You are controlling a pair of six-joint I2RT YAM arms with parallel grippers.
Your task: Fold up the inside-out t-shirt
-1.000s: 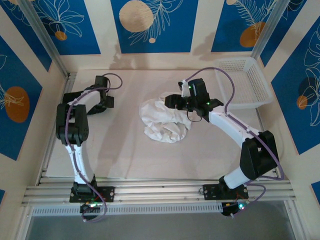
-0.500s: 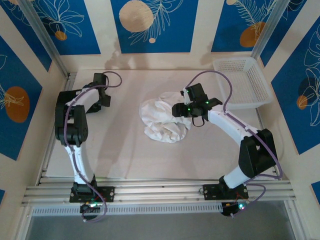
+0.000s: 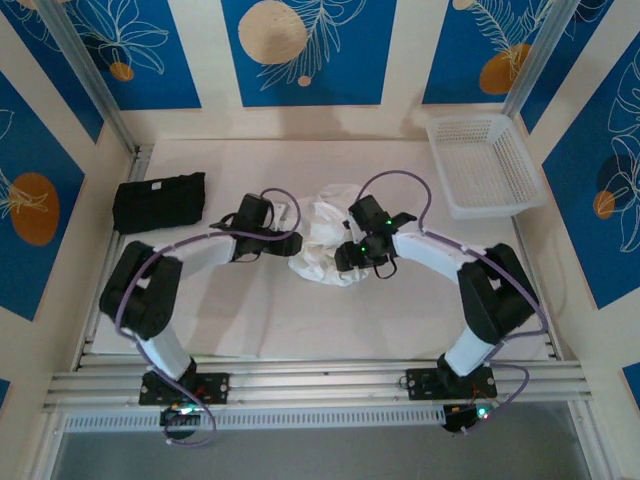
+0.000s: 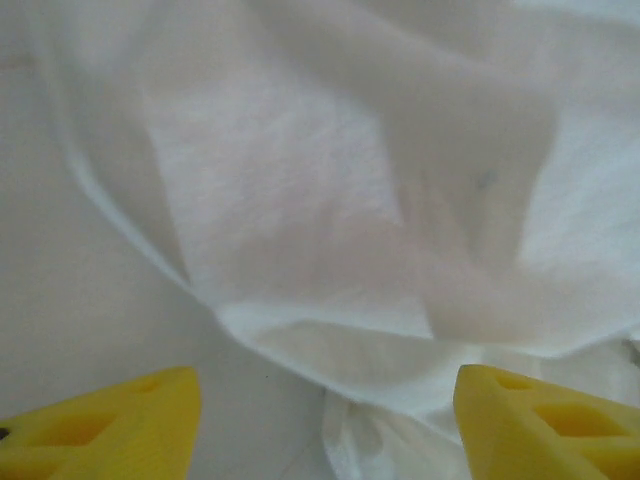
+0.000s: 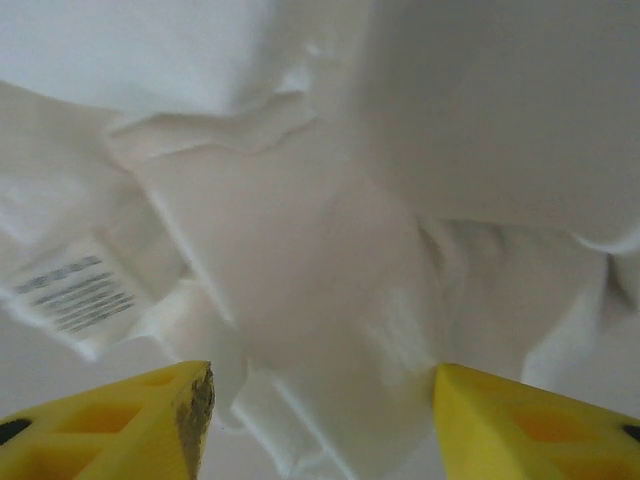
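Both arms have closed in on the cloth since a second ago. Your left arm, which was folded up at the far left of the surface (image 3: 240, 310), now reaches across to the middle. That move has uncovered a folded black garment (image 3: 160, 203) lying at the far left. Your right arm has dropped lower and nearer over the same heap.

From the overhead view, the inside-out t-shirt (image 3: 322, 222) lies crumpled in a white mound at the middle of the surface, between the two arms. The left pincer (image 3: 288, 240) sits at the mound's left edge. The right pincer (image 3: 348, 258) is over its near right part. A white mesh basket (image 3: 487, 165) stands at the far right corner, well apart from the shirt.

On the left wrist camera, the left pincer (image 4: 325, 430) has its yellow fingertips (image 4: 110, 435) spread wide apart, clamped on nothing. The t-shirt (image 4: 300, 200) lies just ahead of them in soft rumpled folds, with bare surface to the left of the cloth.

On the right wrist camera, the right pincer (image 5: 320, 415) is also spread, its yellow fingertips (image 5: 530, 420) apart and gripping nothing. The t-shirt (image 5: 330, 230) bunches just ahead of them and reaches down between the tips. A printed care label (image 5: 70, 290) shows on the cloth at the left.
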